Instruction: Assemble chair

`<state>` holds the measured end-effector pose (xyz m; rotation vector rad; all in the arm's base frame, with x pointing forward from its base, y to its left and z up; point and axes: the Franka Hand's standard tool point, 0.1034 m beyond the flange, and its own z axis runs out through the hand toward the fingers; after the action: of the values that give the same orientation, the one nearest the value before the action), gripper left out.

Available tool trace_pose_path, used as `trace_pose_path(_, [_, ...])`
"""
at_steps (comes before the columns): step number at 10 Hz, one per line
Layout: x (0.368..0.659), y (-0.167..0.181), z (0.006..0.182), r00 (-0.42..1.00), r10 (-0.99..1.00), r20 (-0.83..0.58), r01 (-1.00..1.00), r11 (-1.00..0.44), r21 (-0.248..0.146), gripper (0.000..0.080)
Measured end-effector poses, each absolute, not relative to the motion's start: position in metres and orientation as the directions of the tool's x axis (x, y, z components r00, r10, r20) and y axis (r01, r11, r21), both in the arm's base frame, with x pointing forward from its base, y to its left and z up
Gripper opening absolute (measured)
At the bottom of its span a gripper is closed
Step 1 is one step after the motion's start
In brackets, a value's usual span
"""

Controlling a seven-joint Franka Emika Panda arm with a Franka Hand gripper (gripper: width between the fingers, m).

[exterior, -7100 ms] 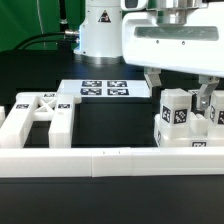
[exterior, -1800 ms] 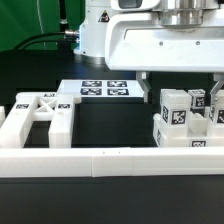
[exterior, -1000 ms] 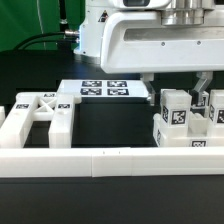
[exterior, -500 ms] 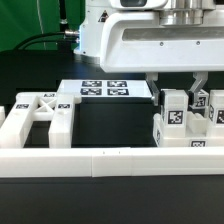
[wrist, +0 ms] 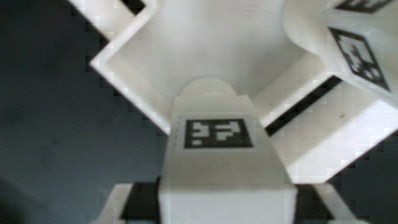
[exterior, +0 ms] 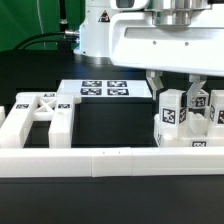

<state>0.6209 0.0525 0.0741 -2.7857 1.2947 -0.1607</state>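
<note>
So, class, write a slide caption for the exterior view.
Gripper straddling an upright tagged chair part behind the rail.

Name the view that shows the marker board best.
The exterior view: the marker board lies flat on the table, tags facing up. The wrist view shows none of it, only a tagged chair piece close up.
</note>
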Motion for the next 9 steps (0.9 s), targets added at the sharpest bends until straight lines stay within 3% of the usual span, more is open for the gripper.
trace_pose_path(2, [0.6207,0.0537,0.0740,0.431,-0.901,0.054,-0.894,-0.434,-0.110,0.0287])
trace_pose_path(5, [0.6212,0.0531,0.0745,0.247,-0.968,0.035,-0.962,-0.249,-0.109,0.0287])
trace_pose_path(6, [0.6211,0.0533,0.0742,0.263,-0.964,0.037,-0.958,-0.266,-0.109,0.0340])
trace_pose_path(7, [0.6211,0.0534,0.0741,0.304,-0.952,0.042,-0.946,-0.307,-0.107,0.0474])
trace_pose_path(8, [0.6212,0.0529,0.0743,0.320,-0.947,0.043,-0.941,-0.323,-0.107,0.0474])
trace_pose_path(9, [0.6221,0.0508,0.0757,0.402,-0.914,0.054,-0.908,-0.405,-0.104,0.0605])
